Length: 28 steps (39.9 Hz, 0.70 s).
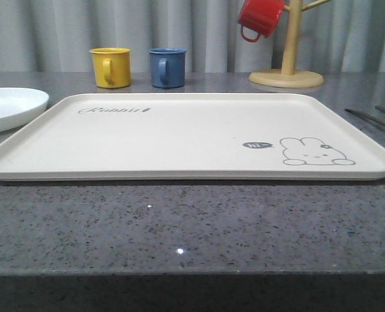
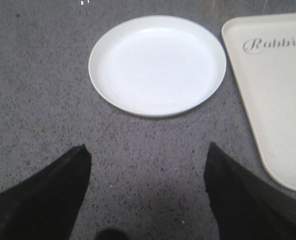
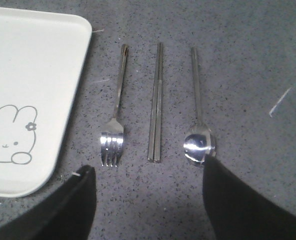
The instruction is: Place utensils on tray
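Observation:
The cream tray with its rabbit drawing lies across the middle of the grey table. Its corner shows in the left wrist view and the right wrist view. Beside that corner three silver utensils lie side by side on the table: a fork, a pair of chopsticks and a spoon. My right gripper hangs open just short of their ends, one fingertip close to the spoon's bowl. Thin utensil handles show at the table's right. My left gripper is open over bare table.
A round white plate lies left of the tray. Behind the tray stand a yellow mug and a blue mug. A red mug hangs on a wooden mug tree at the back right.

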### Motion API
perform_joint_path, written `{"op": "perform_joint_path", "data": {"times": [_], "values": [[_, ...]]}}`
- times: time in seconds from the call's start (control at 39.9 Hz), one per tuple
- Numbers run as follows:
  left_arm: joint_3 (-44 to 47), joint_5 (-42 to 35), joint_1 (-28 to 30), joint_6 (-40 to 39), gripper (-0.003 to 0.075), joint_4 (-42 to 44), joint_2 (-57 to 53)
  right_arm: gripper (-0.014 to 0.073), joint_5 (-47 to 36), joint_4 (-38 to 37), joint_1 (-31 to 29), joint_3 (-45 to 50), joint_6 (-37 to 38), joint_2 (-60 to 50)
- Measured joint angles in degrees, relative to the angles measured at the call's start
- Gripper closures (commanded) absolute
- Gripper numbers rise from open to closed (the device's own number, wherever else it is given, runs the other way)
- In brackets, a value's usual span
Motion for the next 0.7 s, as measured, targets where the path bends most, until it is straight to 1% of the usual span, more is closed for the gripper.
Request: {"op": "perform_joint_path", "data": {"times": [0.1,0.2,0.25,0.3,0.33,0.38,0.43,0.48,0.55,0.7], "values": [[-3.27,3.92,0.00,0.21,0.0225,0.18,6.90,0.0097,0.00,0.00,0.00,0.00,0.00,0.00],[-6.75,4.66,0.50,0.21,0.0225,0.45,15.23,0.0097,0.00,0.00,0.00,0.00,0.00,0.00],[-9.32,5.76,2.29,0.21,0.0225,0.45,19.70,0.0097,0.00,0.00,0.00,0.00,0.00,0.00],[-12.41,6.81,5.67,1.00,0.0225,-0.27,24.51,0.0097,0.00,0.00,0.00,0.00,0.00,0.00],[-14.07,7.05,7.96,2.43,0.0225,-1.86,26.62,0.0097,0.00,0.00,0.00,0.00,0.00,0.00],[-17.34,7.17,12.75,7.09,0.0225,-7.64,31.59,0.0097,0.00,0.00,0.00,0.00,0.00,0.00],[-20.14,7.17,16.25,12.18,0.0226,-14.84,35.99,0.0097,0.00,0.00,0.00,0.00,0.00,0.00],[-22.68,7.17,18.81,15.63,0.0226,-20.32,40.51,0.0097,0.03,0.00,0.00,0.00,0.00,0.00],[-25.99,6.53,19.46,17.21,0.0226,-23.38,45.85,0.0097,0.13,0.00,0.00,0.00,0.00,0.00],[-30.63,5.18,19.46,17.84,0.0226,-24.33,54.15,0.0097,0.39,0.00,0.00,0.00,0.00,0.00]]}}
